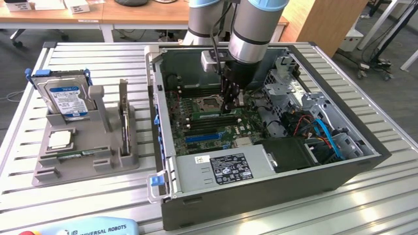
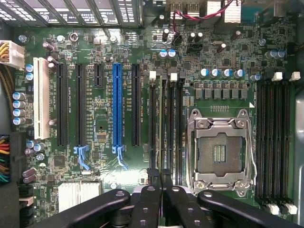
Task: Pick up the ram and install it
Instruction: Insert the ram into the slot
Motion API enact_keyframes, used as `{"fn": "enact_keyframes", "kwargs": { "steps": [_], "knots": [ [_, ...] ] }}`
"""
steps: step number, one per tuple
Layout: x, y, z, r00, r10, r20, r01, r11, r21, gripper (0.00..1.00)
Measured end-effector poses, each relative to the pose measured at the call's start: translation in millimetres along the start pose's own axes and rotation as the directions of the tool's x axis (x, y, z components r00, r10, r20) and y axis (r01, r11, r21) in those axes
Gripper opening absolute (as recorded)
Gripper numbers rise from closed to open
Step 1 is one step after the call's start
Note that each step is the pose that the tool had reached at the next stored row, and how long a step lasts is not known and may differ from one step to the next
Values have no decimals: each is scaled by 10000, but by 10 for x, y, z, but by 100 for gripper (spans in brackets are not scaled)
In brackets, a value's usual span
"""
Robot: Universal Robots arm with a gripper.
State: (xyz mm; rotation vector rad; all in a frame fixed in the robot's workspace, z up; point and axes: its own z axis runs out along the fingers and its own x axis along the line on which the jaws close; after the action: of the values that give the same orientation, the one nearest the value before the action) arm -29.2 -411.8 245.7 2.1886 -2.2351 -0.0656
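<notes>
In the exterior view the arm reaches down into the open computer case. My gripper is low over the motherboard, just beside the empty processor socket. A thin green stick, the ram, stands on edge in the memory slots right under the fingertips. In the wrist view my black fingers are pressed together, and the gripper sits over the end of the black memory slots beside the socket. There I cannot tell the ram apart from the slots, nor whether the tips touch it.
A grey fixture at the exterior view's left holds a hard drive, a square silver chip and a thin green board. Inside the case are the drive cage, cables and power supply.
</notes>
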Motion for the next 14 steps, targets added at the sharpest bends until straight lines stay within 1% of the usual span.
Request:
{"fn": "enact_keyframes", "kwargs": {
  "steps": [14],
  "knots": [
    [27, 0, -1, 10000, 1, 0, -1, 10000, 0, 11]
  ]
}}
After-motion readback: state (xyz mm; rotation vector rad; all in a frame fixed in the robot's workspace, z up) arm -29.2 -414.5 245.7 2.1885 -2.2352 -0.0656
